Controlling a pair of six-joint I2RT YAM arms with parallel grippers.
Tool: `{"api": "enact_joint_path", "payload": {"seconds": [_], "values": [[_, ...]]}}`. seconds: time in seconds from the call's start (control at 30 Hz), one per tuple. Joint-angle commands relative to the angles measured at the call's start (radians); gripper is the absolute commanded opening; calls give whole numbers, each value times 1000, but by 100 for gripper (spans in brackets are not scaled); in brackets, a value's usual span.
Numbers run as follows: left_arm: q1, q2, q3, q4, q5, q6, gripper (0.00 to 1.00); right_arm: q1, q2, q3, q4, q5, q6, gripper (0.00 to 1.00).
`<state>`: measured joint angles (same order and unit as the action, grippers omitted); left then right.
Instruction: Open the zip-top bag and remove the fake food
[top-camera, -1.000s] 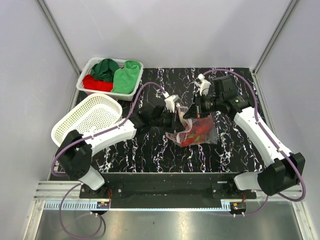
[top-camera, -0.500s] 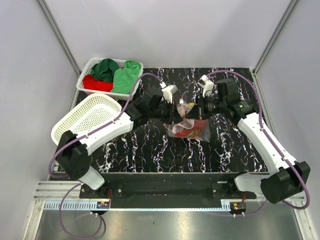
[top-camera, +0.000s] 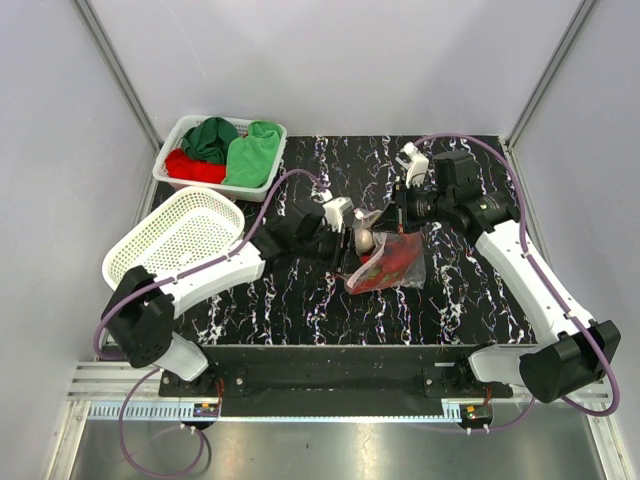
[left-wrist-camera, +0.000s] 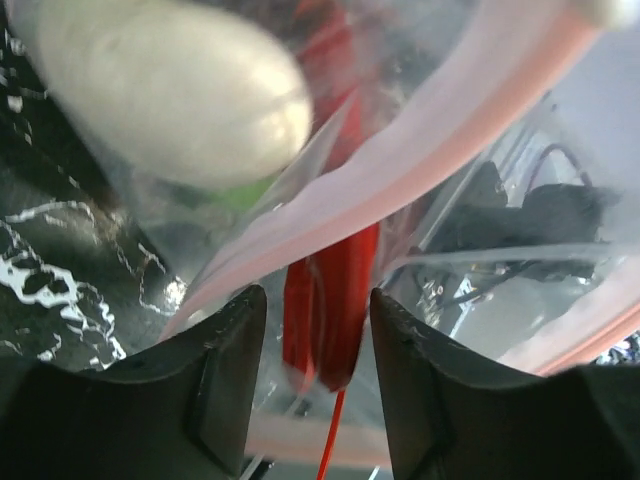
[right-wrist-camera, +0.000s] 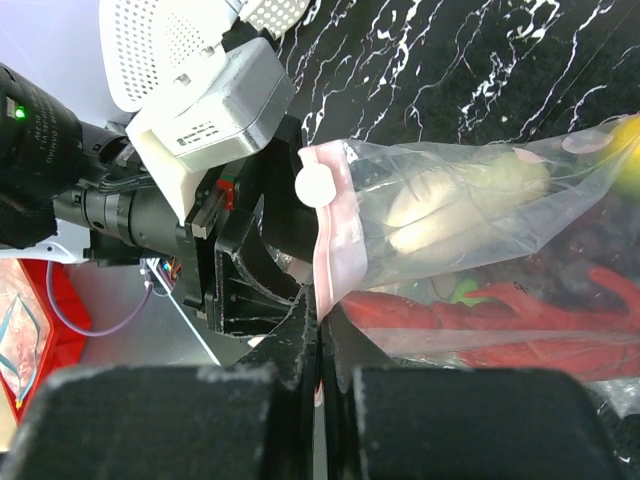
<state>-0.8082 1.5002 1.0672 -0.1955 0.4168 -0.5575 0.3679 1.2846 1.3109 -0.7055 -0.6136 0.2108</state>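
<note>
Fingers (left-wrist-camera: 225, 385) of the left end effector (top-camera: 348, 237) stand spread at mid-frame, and we see the pink zip strip (left-wrist-camera: 400, 170) of the clear floppy plastic zip-top bag (top-camera: 392, 265) crossing between them. Inside lie a white plastic radish (left-wrist-camera: 170, 95) and a red plastic lobster (right-wrist-camera: 500, 320). Rightward, the right end effector (right-wrist-camera: 320, 300) pinches that strip, low over the black marbled bench (top-camera: 300, 300).
</note>
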Motion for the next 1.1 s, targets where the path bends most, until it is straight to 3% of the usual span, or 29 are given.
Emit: {"api": "enact_joint_path", "payload": {"seconds": [0.0,0.17,0.3,0.33,0.4,0.77,0.93,1.07], "values": [[-2,-72,-26,102,23,-18,52,6,-25,7,14,-29,2,0],[-2,-87,-39,113,47,-25,42,6,-27,-2,12,-34,-2,0],[0,-72,-24,117,53,-24,17,6,-30,-13,17,-60,-4,0],[-2,-54,-12,117,66,-24,7,6,-36,-16,18,-60,-1,0],[-5,-40,23,119,71,-27,0,6,-37,-22,17,-55,-4,0],[-36,-57,155,62,19,-27,0,8,-41,-42,15,-26,-14,0],[32,-44,354,-47,5,-51,0,8,-47,-76,27,-26,-30,0],[69,-17,390,-53,73,-85,0,8,-47,-79,32,-12,-33,0]]}}
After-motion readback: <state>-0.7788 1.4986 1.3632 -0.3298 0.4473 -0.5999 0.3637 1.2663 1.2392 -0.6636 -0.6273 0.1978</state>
